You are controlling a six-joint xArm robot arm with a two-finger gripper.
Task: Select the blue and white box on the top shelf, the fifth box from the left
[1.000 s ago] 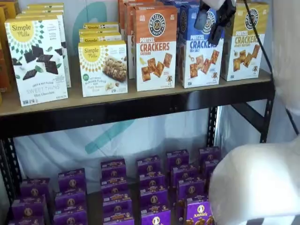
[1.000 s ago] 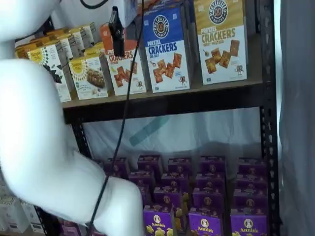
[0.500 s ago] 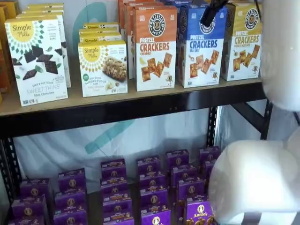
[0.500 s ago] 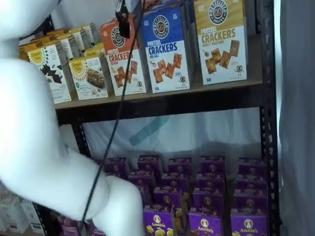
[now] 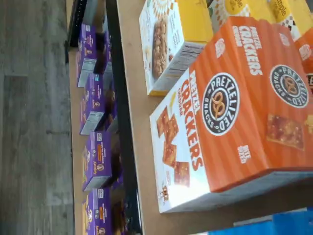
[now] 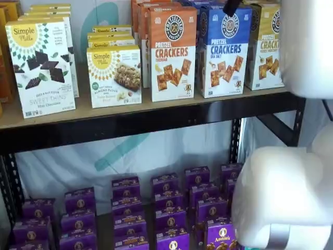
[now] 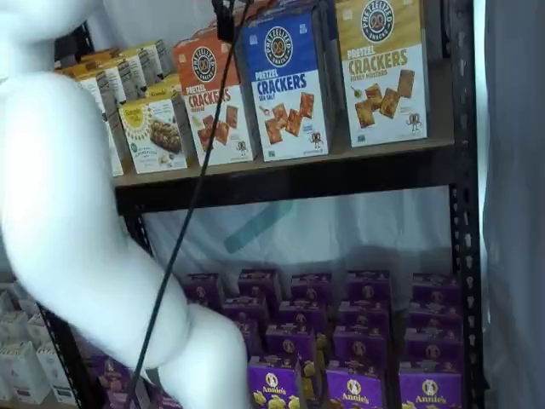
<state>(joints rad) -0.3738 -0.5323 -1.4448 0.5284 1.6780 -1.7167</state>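
Hovering above blue and white box [image 6: 223,49] (fingers [image 6: 231,7] apart)

Black-fingered gripper [image 6: 231,7] has risen toward 12 o'clock; in a shelf view only a finger tip shows at the top edge, over the blue and white pretzel cracker box [image 6: 223,51]. That box front is now uncovered. White robot arm [image 6: 304,47] shifted toward 9 o'clock, partly covering the yellow-topped cracker box [image 6: 266,49]. Black cable [image 7: 183,230] swung too.
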